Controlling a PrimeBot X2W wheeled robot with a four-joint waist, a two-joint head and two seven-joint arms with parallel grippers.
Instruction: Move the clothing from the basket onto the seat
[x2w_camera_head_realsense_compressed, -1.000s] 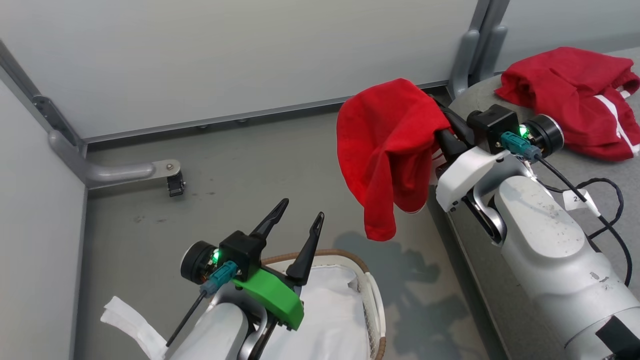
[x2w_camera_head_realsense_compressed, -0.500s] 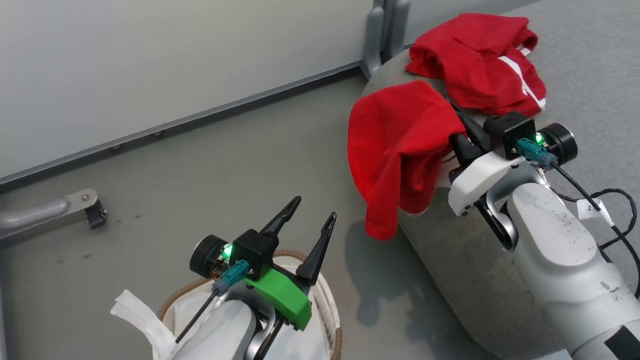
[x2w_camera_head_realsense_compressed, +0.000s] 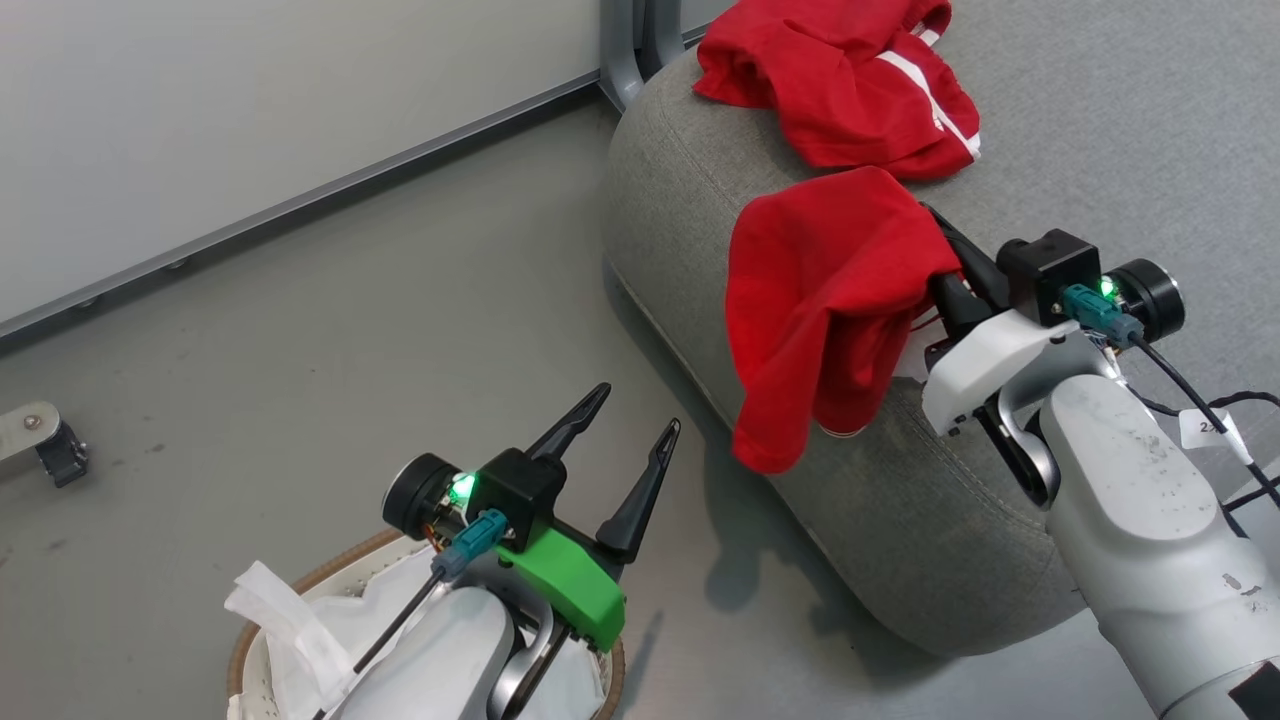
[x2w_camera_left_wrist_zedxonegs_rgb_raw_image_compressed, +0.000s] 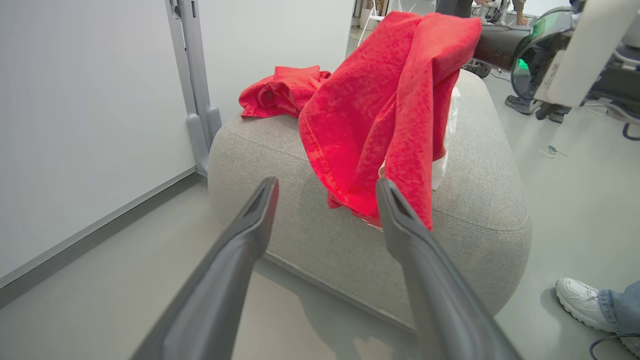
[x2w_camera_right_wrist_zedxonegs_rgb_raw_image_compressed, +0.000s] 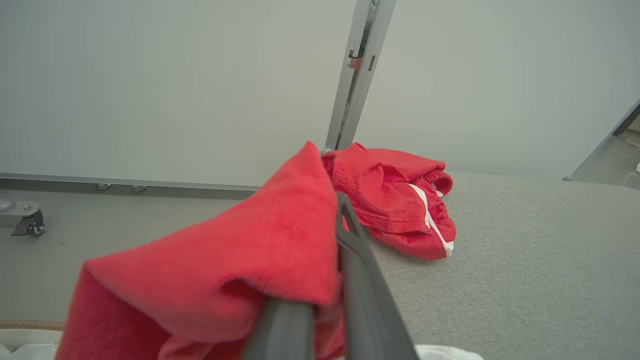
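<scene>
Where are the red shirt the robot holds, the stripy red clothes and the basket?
held red shirt (x2w_camera_head_realsense_compressed: 820, 300): head view, the middle of its hanging cloth.
stripy red clothes (x2w_camera_head_realsense_compressed: 850, 90): head view, red cloth beside the white stripe.
basket (x2w_camera_head_realsense_compressed: 335, 560): head view, its brown woven rim.

basket (x2w_camera_head_realsense_compressed: 290, 590): cut by bottom edge | right end effector (x2w_camera_head_realsense_compressed: 945, 275): fingertips under red T-shirt (x2w_camera_head_realsense_compressed: 820, 290)

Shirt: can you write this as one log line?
shirt held, right jaws shut, hanging at seat edge | left jaws open, empty | striped garment on seat
</scene>
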